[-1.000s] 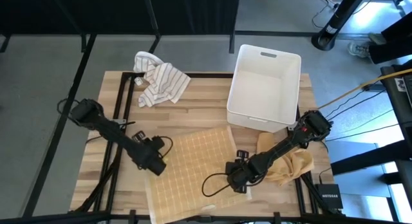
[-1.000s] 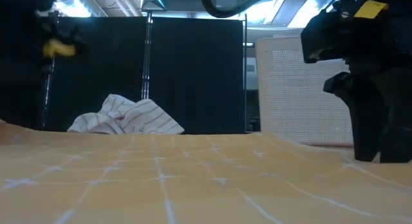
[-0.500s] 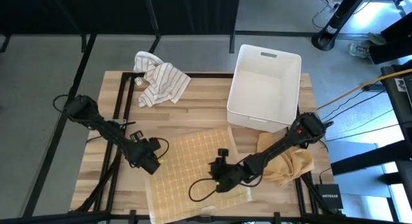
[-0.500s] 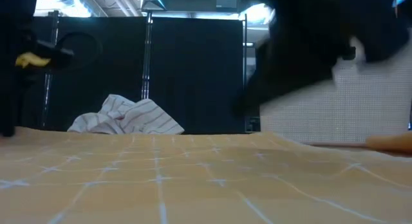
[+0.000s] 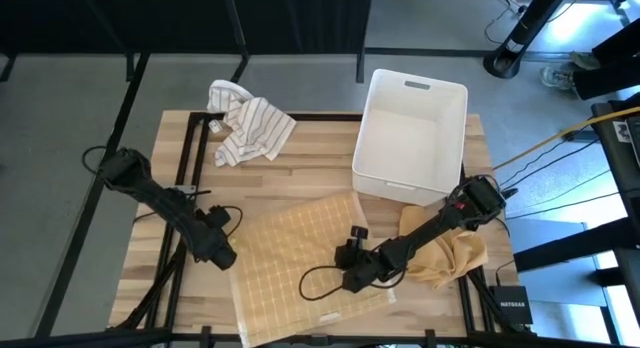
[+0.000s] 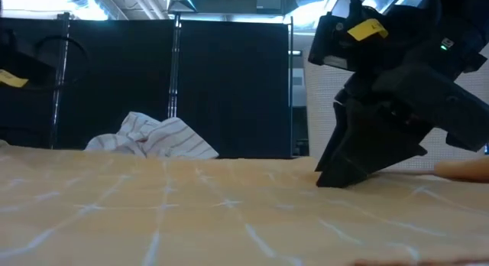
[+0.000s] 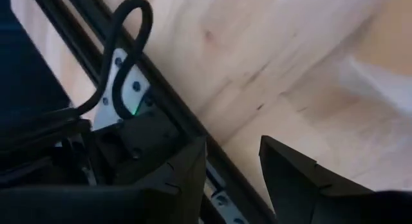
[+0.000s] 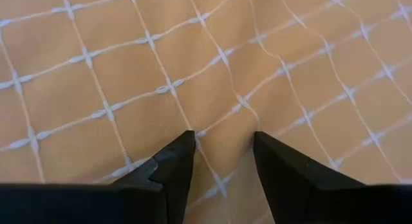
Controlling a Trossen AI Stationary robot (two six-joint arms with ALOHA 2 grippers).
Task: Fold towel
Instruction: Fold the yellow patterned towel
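The only readable writing I can spot is "NETGEAR" on the black box at the right front; there's a yellow tag on the arm in the low view, but its text is too small to make out.

The orange-yellow towel with a white grid pattern lies spread flat on the front half of the wooden slat table. The right gripper is down on the towel, fingers parted with a small ridge of the cloth bunched between them, but it's not pinching fabric. The left gripper sits at the towel's left edge; its wrist view shows the fingers parted over bare wood, holding nothing.

Count: three cloths total, with a crumpled white striped one at the back left and a bunched tan one partly hidden under the right arm, plus one white plastic bin.
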